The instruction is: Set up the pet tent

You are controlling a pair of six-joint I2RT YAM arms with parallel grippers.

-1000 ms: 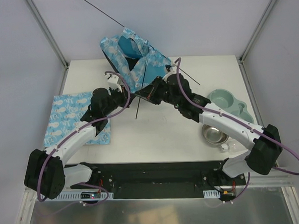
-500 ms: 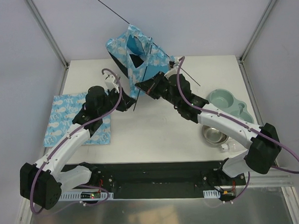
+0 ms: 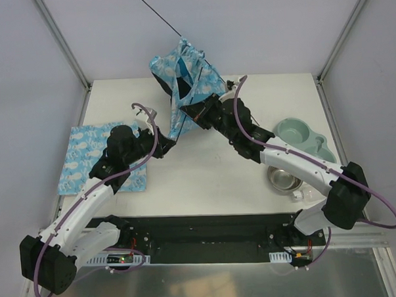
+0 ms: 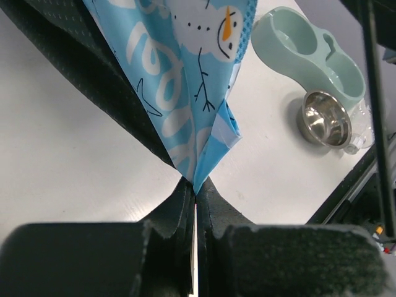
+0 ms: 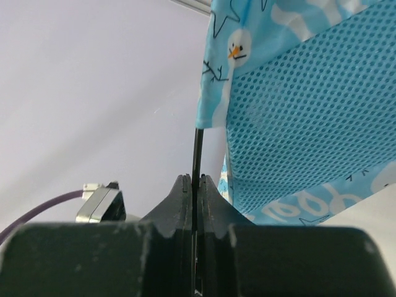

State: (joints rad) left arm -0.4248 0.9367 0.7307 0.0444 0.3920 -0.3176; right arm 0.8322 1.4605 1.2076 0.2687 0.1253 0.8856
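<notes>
Above the table [image 3: 212, 181], left end effector [image 4: 195, 185] pinches crumpled pet tent [image 3: 185, 83] cloth; right end effector [image 5: 195, 180] clamps its thin pole [image 5: 197, 151].

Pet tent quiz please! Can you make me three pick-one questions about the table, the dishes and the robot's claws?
1. Where does the flat blue mat lie on the table?
A) left side
B) right side
C) middle of the far edge

2. What colour is the double dish?
A) red
B) pale green
C) yellow

3. What is the right claw doing?
A) hanging open
B) pinching a thin black pole
C) gripping a spoon

Answers:
1 A: the top view shows the mat at the table's left.
2 B: the dish looks mint green in the top and left wrist views.
3 B: the right wrist view shows the claw shut on the pole, beside the pet tent cloth.
</notes>
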